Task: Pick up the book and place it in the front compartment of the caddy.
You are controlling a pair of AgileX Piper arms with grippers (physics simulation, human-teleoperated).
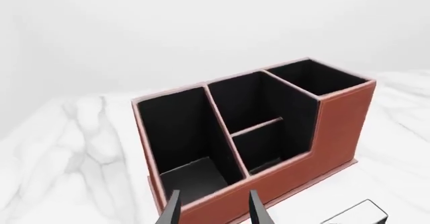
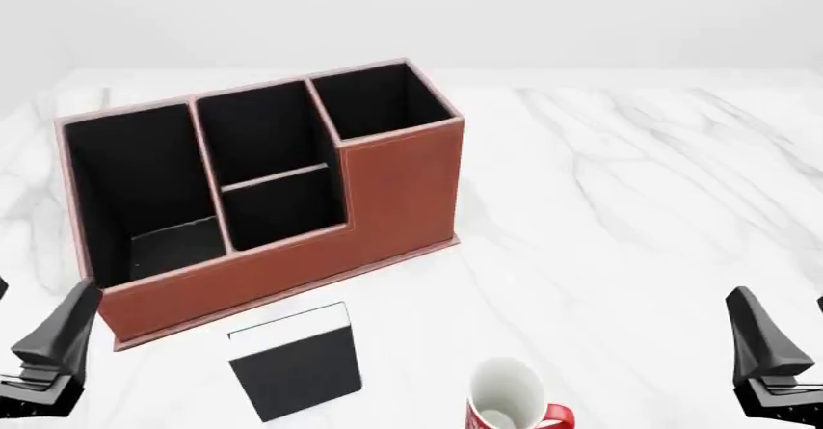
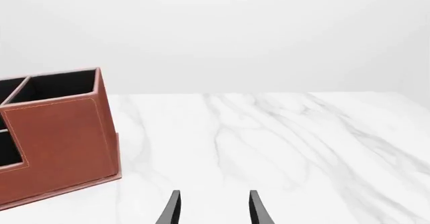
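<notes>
The black book (image 2: 293,361) with its white page edge stands upright on the marble table, just in front of the red-brown caddy (image 2: 399,188). One of its corners shows in the left wrist view as the book (image 1: 356,216). The front compartment (image 2: 283,207) is the small, low-walled pocket in the caddy's middle, black-lined and with nothing in it; the left wrist view also shows the front compartment (image 1: 259,146). My left gripper (image 1: 215,211) hovers open near the caddy's (image 1: 336,128) front wall, left of the book. My right gripper (image 3: 215,209) is open over bare table at the far right.
A white-and-red mug (image 2: 508,400) stands upright to the right of the book near the table's front edge. The caddy's tall square pocket (image 2: 373,101) and its widest pocket (image 2: 129,188) flank the low one. The marble table (image 2: 643,188) stretches to the right.
</notes>
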